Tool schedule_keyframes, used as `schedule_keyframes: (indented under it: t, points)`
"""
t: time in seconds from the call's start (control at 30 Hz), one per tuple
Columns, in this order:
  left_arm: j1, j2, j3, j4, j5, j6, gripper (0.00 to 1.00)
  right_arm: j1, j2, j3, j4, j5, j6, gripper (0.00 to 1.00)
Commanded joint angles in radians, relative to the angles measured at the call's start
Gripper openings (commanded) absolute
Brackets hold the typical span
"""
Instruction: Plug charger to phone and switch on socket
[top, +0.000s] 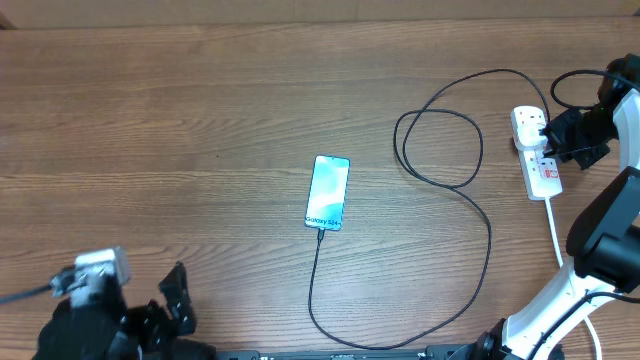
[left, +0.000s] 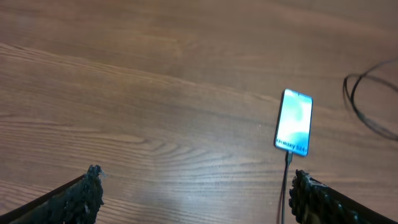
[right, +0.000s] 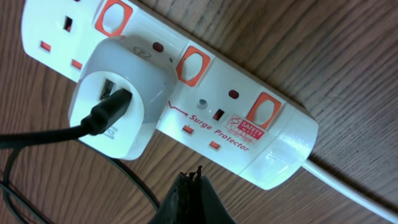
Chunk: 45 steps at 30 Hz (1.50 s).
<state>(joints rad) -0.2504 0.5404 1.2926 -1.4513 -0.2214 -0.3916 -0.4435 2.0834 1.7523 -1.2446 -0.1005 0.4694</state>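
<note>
Now your right gripper (right: 191, 182) sits pinched together near the glossy white oblong socket (right: 286, 137); your left gripper (left: 196, 190) gapes wide.

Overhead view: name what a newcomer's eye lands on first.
The phone glows cyan at the middle of the table, the only lit screen on the wood. The black charger cable runs from its near end and loops right to the white socket, with the right gripper shut close beside it.
</note>
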Motion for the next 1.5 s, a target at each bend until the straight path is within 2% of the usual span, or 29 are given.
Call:
schedule_keyframes:
  t: [0.0,0.33,0.47,1.47]
  points:
    - [0.035,-0.08,0.002,0.0,-0.014,-0.016,1.0,0.0,0.002,0.036,0.032,-0.006,-0.01,0.04]
    - [0.094,-0.29,0.002,-0.008,-0.014,-0.016,1.0,-0.009,0.005,0.036,0.084,0.032,0.004,0.04]
    - [0.116,-0.356,0.002,-0.066,-0.014,-0.016,1.0,-0.016,0.008,0.036,0.088,0.035,0.005,0.04]
    - [0.128,-0.369,-0.001,-0.093,-0.014,-0.024,1.0,-0.021,0.11,0.036,0.181,0.001,0.05,0.04]
